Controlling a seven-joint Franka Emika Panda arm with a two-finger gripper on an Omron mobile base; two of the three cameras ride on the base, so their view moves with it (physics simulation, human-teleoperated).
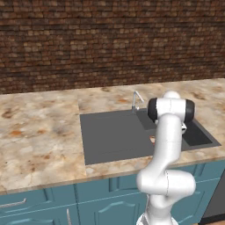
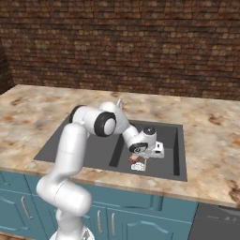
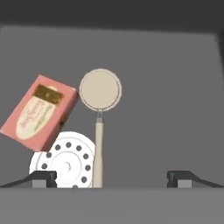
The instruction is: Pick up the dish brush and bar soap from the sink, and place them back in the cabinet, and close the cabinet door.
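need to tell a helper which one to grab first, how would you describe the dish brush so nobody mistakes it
Look into the deeper section of the dark grey sink, under the robot's hand. The dish brush lies beside the white perforated drain disc and the pink bar soap. It alone has a round cream head on a thin tan handle.

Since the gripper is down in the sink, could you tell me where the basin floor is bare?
In the hand view, bare floor lies right of the dish brush to the sink wall, and beyond its head. It is crowded left: the bar soap overlaps the drain disc, beside the handle. The gripper is open.
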